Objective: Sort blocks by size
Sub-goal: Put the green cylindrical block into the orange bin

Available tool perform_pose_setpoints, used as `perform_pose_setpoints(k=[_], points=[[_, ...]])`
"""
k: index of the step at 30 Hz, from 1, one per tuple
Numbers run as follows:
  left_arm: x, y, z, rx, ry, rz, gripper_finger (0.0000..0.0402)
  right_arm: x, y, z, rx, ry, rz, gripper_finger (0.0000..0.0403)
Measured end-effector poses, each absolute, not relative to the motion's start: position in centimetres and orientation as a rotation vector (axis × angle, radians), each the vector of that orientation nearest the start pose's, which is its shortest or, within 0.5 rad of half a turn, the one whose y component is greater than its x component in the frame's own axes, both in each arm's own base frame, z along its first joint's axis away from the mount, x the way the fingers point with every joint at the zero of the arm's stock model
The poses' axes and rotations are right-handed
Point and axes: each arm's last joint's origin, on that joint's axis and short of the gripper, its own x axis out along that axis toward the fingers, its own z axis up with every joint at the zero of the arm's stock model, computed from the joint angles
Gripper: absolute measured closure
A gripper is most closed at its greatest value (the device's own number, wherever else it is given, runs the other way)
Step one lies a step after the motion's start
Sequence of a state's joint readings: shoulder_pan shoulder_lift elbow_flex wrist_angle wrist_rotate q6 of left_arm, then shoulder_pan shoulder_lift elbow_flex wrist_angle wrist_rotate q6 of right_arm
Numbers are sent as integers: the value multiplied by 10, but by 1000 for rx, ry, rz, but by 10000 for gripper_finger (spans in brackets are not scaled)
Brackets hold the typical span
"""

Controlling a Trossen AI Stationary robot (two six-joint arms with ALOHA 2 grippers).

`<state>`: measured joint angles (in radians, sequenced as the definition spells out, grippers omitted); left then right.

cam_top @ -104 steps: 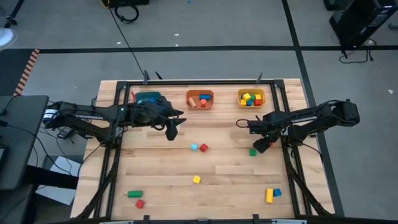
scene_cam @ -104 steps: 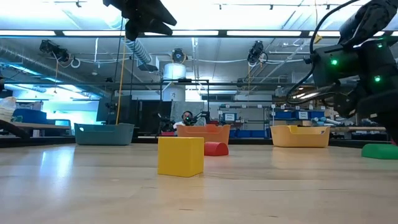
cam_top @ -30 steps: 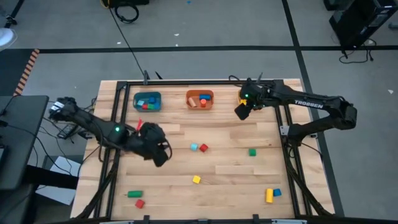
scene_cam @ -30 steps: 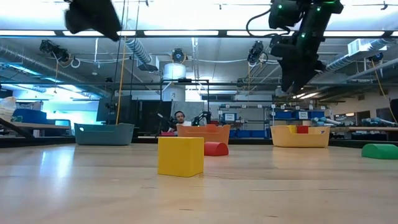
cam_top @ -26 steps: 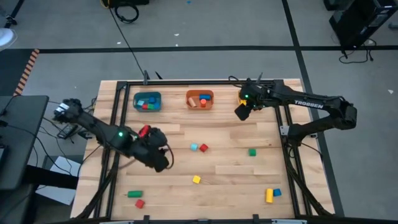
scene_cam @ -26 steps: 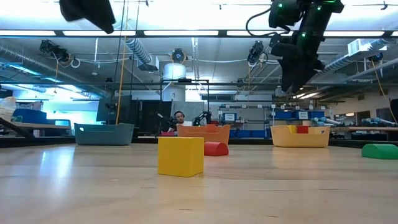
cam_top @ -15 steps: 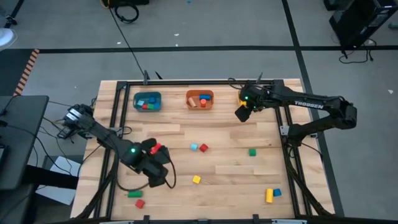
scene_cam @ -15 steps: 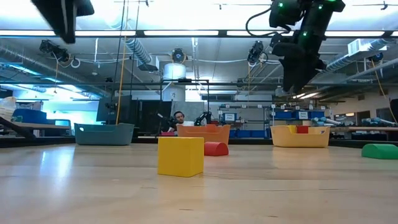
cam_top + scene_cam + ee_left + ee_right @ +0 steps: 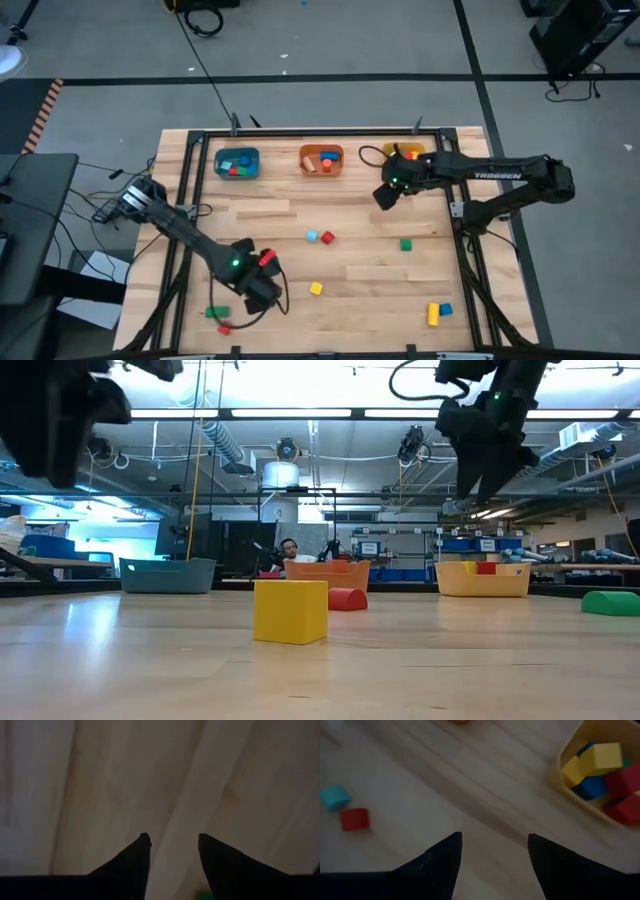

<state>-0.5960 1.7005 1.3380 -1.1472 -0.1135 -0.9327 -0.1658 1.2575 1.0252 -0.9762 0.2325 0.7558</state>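
Observation:
My left gripper [image 9: 266,296] is open and empty over bare wood near the table's front left [image 9: 172,840]. It stands just right of a green bar [image 9: 216,312] and a red cube [image 9: 224,327]. My right gripper [image 9: 383,197] is open and empty [image 9: 495,837], above the table just in front of the yellow bin [image 9: 600,775]. Loose blocks lie on the table: a light blue cube [image 9: 312,236], a red cube [image 9: 327,238], a green block [image 9: 406,244], a yellow cube [image 9: 316,289], and a yellow bar [image 9: 433,314] beside a blue cube [image 9: 445,310].
Three bins stand along the far edge: teal [image 9: 237,163], orange [image 9: 321,159] and yellow [image 9: 410,152], each holding blocks. A dark frame runs along the table's sides. In the low view the yellow cube [image 9: 290,611] stands nearest, and a person shows far behind.
My left gripper has swept toward the table's near edge and come lower, ending beside the green bar and the red cube. My right gripper has moved toward the far edge, closer to the yellow bin, and risen. A red block has moved from beside the green block into the yellow bin.

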Motion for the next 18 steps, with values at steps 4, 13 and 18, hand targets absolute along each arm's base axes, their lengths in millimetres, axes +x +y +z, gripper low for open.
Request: perform_pose_setpoints(k=[4,13,18], points=[[243,-180,243,-212,1459,303,186,223,-33,267,654,995,-785,165],[203,-203,241,-182,1619,290,148,226,-6,268,701,930,-821,167],[193,-216,220,-219,1651,194,152,225,10,268,719,893,-832,170]])
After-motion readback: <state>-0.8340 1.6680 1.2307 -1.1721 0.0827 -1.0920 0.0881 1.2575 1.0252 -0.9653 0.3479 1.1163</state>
